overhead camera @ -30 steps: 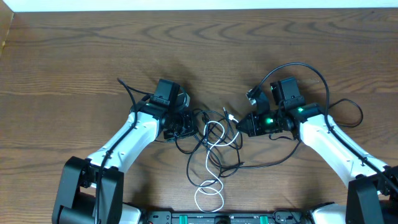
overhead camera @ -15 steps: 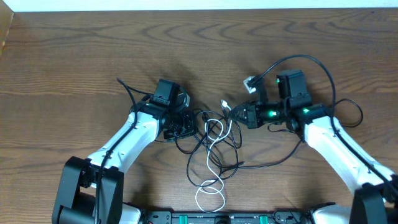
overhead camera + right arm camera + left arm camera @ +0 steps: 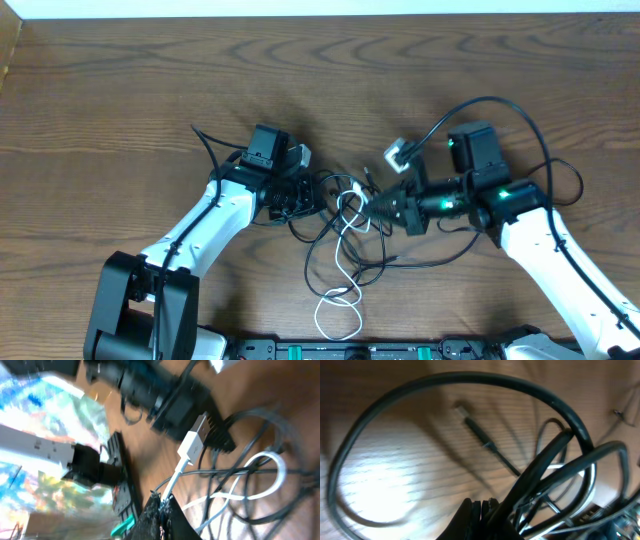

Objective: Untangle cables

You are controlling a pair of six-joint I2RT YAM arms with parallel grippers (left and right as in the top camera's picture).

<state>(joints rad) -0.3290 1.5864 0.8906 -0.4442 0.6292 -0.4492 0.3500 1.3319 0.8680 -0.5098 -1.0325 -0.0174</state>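
Now, L arm: left end effector [image 3: 480, 506] is clenched on black cable [image 3: 479, 434] strands at the tangle's left edge.
R arm: right end effector [image 3: 161, 502] is clenched on the white cable [image 3: 186, 452], a bit below its plug.
Cables: we see both knotted together on the surface [image 3: 150, 90] btw the two arms.
White loops: trail toward the near edge.
Black plug: lies free on the wood, apart from the L fingers.

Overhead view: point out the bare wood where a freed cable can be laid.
Free: the whole far strip of table beyond both arms, and the wood outside the left arm. Crowded: the centre between it and the right arm, where black cable and white cable tangle, down to the near edge.
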